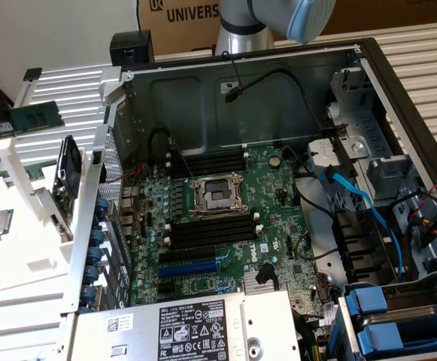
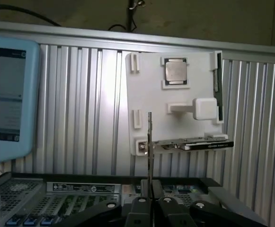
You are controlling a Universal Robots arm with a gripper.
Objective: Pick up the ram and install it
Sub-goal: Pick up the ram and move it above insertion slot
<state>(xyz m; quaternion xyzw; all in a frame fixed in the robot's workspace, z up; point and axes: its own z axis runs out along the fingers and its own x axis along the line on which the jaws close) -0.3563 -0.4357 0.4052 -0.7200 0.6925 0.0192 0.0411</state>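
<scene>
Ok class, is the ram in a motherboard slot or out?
Out: the ram is held in the gripper above the white tray beside the open computer case, outside it.

Ram [image 2: 149, 146] seen edge-on in wrist view: thin dark strip, long and narrow, standing straight up. Lower end pinched btw closed fingertips of gripper [image 2: 150, 188], upper end free. Held in air, w/ white tray [image 2: 156, 94] behind it.

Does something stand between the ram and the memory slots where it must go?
Yes. The ram is held in the gripper outside the case, and the case's perforated side wall rises between it and the memory slots. A black card stands upright by that wall. Nothing visible lies over the slots.
</scene>
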